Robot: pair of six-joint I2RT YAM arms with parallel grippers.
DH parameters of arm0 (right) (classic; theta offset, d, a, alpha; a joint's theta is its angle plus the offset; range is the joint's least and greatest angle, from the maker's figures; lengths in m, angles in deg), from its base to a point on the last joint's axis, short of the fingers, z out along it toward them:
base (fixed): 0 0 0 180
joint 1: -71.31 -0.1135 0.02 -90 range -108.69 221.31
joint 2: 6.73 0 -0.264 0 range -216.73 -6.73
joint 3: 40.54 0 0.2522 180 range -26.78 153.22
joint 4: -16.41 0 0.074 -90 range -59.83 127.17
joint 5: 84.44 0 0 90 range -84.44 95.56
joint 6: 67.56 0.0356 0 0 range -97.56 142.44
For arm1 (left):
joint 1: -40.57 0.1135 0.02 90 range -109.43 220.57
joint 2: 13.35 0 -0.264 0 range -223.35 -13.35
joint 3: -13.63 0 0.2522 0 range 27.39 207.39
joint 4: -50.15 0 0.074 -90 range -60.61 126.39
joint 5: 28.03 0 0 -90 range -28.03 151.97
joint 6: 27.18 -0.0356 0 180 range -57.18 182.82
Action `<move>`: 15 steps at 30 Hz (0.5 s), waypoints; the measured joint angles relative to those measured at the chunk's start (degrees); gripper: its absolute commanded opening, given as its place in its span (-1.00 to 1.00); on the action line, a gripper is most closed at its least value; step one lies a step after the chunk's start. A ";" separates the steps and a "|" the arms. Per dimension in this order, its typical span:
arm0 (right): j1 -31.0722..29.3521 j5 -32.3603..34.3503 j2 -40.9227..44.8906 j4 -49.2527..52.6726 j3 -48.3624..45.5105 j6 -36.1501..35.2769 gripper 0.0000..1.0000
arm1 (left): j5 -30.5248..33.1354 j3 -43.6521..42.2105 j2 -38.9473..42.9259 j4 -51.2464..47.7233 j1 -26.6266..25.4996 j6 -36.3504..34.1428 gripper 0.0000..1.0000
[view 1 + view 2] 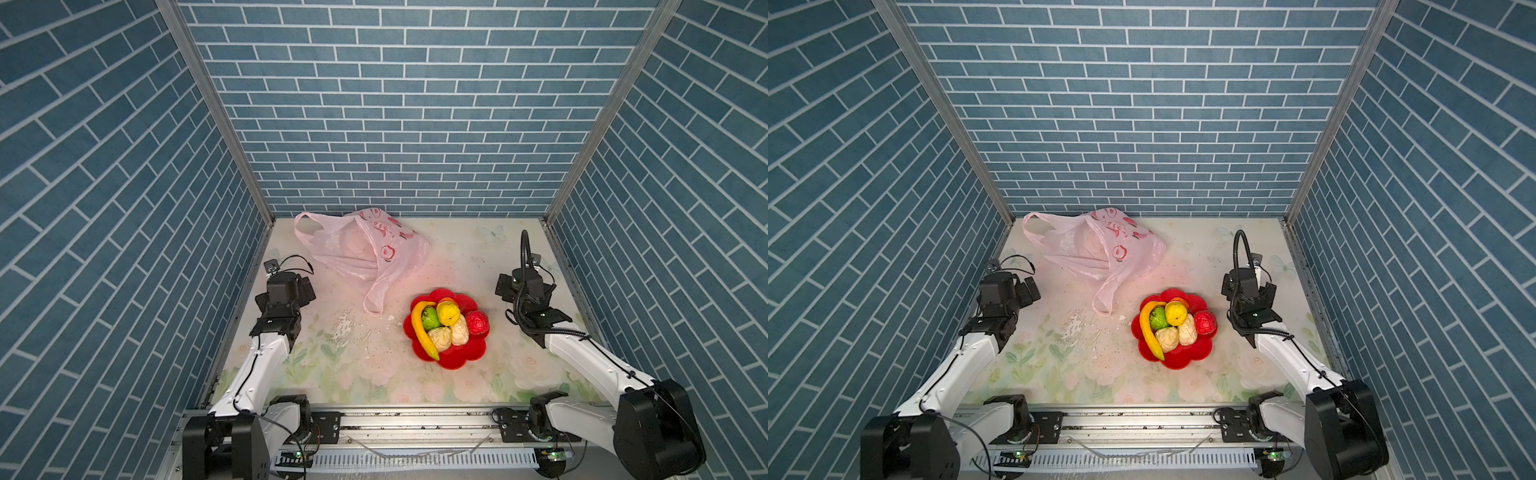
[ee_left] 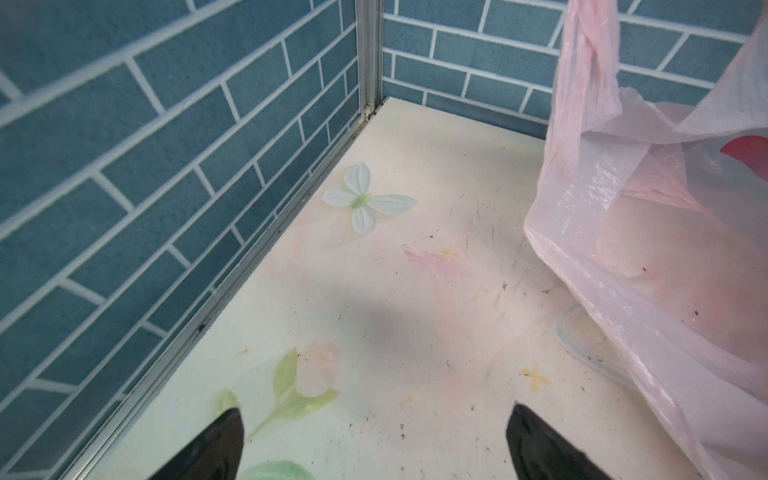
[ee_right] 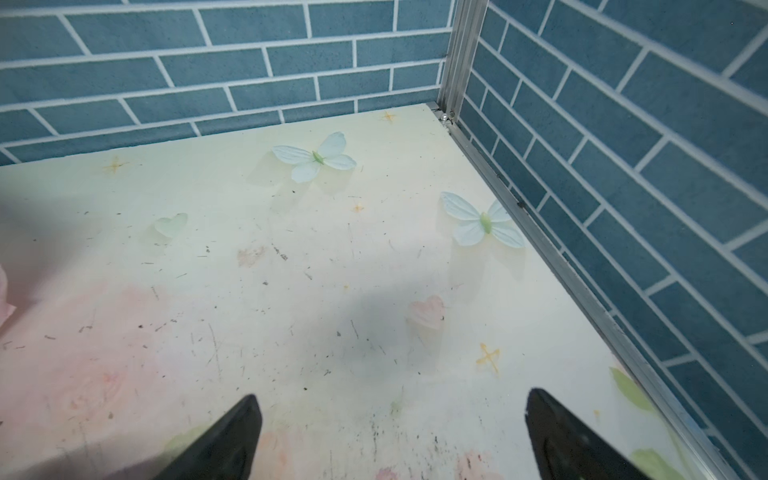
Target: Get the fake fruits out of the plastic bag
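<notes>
The left gripper (image 2: 374,409) hangs wide and empty beside the bag (image 1: 365,249), thin crinkly pale-pink film slumped at the back left of the desk (image 1: 374,374). Right of it the fruits (image 1: 446,328), a curved banana (image 1: 419,330) with round and bumpy ones, fill a glossy red flower-shaped bowl (image 1: 455,359). The right gripper (image 3: 392,394) gapes wide too, holding nothing.

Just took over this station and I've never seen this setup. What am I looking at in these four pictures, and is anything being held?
Two white robot arms reach over a flowered table. Two pictures look down from overhead, nearly alike; the other two come from a camera on each wrist. On the table lie a pink plastic bag at the back and a red bowl holding the fake fruits. The left gripper and right gripper both stand open, holding nothing.
</notes>
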 measured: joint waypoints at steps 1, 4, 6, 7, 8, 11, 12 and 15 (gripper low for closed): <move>0.63 0.09 -0.44 -1.03 -0.37 -0.63 0.98 | 0.00 -0.92 -0.74 2.08 0.00 -0.57 0.99; 2.93 0.04 -1.95 -3.08 -1.03 -1.62 0.98 | -0.39 -3.32 -2.97 7.82 0.00 -2.45 0.99; 4.04 -0.04 -2.71 -4.07 -1.25 -1.95 0.98 | -0.96 -4.07 -4.72 11.10 0.00 -4.02 0.99; 4.57 -0.09 -2.95 -4.63 -1.40 -2.03 0.98 | -1.38 -4.22 -5.55 12.72 0.00 -4.79 0.99; 4.98 -0.09 -3.08 -5.18 -1.57 -2.12 0.98 | -1.84 -4.28 -6.21 14.08 0.02 -5.46 0.99; 6.19 -0.31 -3.52 -6.84 -1.66 -2.95 0.98 | -3.26 -4.39 -8.37 18.62 0.02 -7.37 0.99; 6.47 -0.37 -3.63 -7.41 -1.66 -3.21 0.98 | -3.69 -4.55 -9.03 20.20 0.02 -7.89 0.99; 7.43 -0.66 -4.39 -8.98 -1.66 -4.02 0.98 | -4.98 -5.31 -11.52 24.72 0.02 -9.09 0.99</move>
